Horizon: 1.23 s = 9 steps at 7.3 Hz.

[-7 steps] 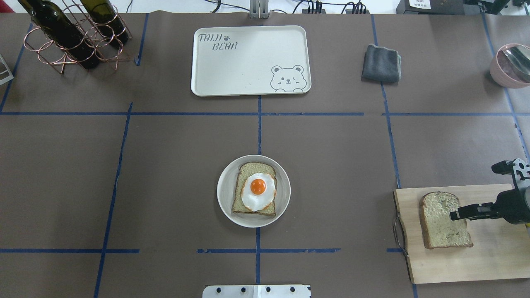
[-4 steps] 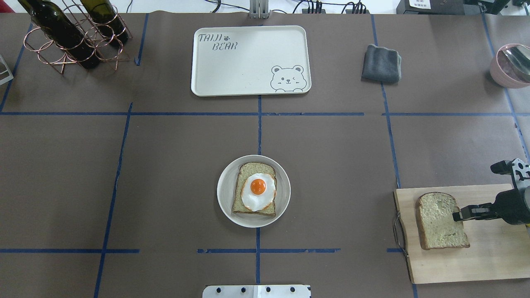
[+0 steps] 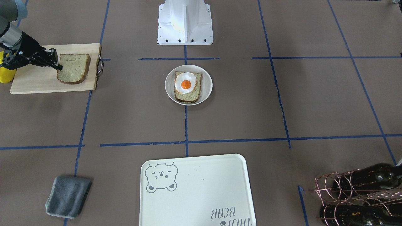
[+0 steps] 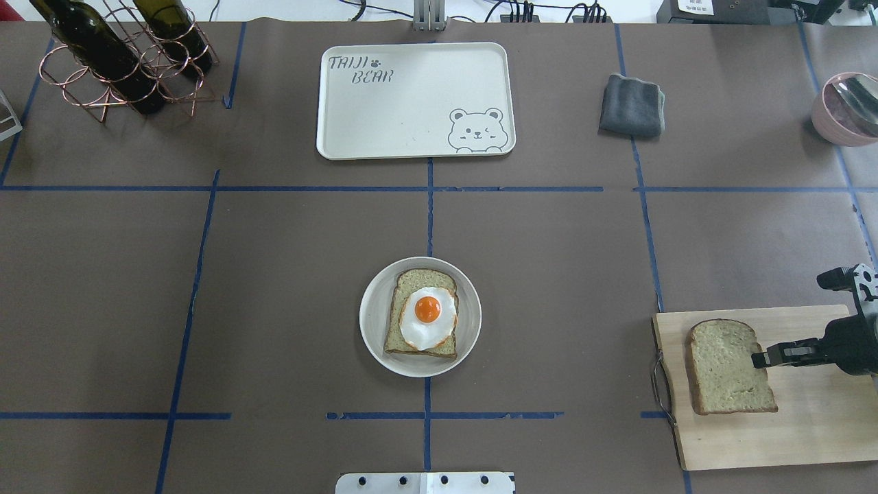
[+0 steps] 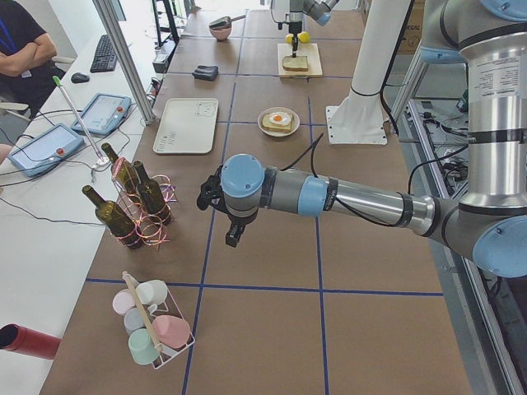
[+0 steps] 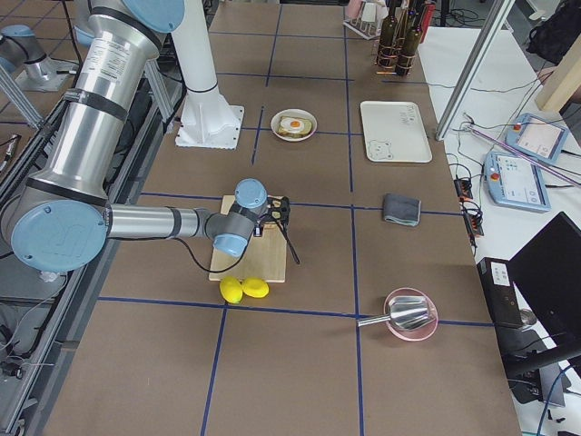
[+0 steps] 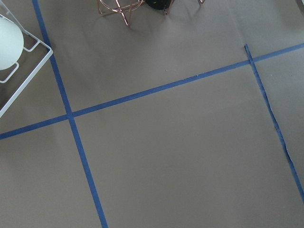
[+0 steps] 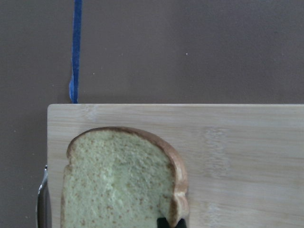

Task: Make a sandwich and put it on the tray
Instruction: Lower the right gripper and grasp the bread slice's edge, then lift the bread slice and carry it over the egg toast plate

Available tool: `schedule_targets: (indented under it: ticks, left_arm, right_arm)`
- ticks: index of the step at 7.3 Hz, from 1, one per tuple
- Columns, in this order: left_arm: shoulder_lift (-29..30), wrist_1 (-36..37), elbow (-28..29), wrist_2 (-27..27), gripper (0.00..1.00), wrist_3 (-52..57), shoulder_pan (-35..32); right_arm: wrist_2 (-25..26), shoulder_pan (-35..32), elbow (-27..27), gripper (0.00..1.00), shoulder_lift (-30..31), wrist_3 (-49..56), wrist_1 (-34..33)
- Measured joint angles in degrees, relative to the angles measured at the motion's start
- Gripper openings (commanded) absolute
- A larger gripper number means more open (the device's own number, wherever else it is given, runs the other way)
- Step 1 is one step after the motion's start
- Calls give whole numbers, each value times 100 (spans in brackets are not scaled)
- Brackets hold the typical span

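Observation:
A bread slice (image 4: 411, 281) with a fried egg (image 4: 427, 315) on top lies on a small white dish (image 4: 374, 329) at the table's middle. A second bread slice (image 4: 727, 367) lies on the wooden cutting board (image 4: 809, 425) at the right. My right gripper (image 4: 756, 358) is shut on this slice's right crust; the right wrist view shows the slice (image 8: 123, 180) with a fingertip (image 8: 162, 222) on the crust. The cream bear tray (image 4: 411, 103) stands empty at the far middle. My left gripper (image 5: 233, 239) hovers over bare table near the bottle rack; I cannot tell if it is open.
A grey cloth (image 4: 631, 104) lies right of the tray. A copper rack with wine bottles (image 4: 123, 62) is at the far left. A pink bowl (image 4: 844, 110) sits at the far right. Two lemons (image 6: 243, 288) lie beside the board. A cup rack (image 5: 152, 321) stands beyond the bottles.
The right gripper's tips drew back from over the slice to its right crust and closed on it. The slice shifted slightly to the left on the board.

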<state>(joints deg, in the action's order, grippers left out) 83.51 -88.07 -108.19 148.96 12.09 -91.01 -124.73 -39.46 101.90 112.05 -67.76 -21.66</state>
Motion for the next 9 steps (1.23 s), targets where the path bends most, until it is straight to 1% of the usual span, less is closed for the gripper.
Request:
schedule_targets:
  ticks: [2,3,4,6,8,9]
  left_arm:
    - [6,-2,-50,254,100,-4,4]
    - [10,-53,-75,285,100,-5,11]
    - [13,-174,-81,297,100,-5,21]
    - [31,-427,-75,305,100,-99,48]
    - [23,-806,-46,301,100,-259,69]
    - [25,-888,-42,300,100,-336,72]
  right_arm:
    - [-32,-2,152,0,-38,-162,320]
    - [-32,5,282,0,-248,-375,371]
    - [-32,25,344,0,-642,-710,374]
    - [-7,200,270,0,-1661,-1333,191]
    - [131,507,-15,0,-3001,-1922,-470]
    - [303,710,-121,0,-3549,-2082,-878]
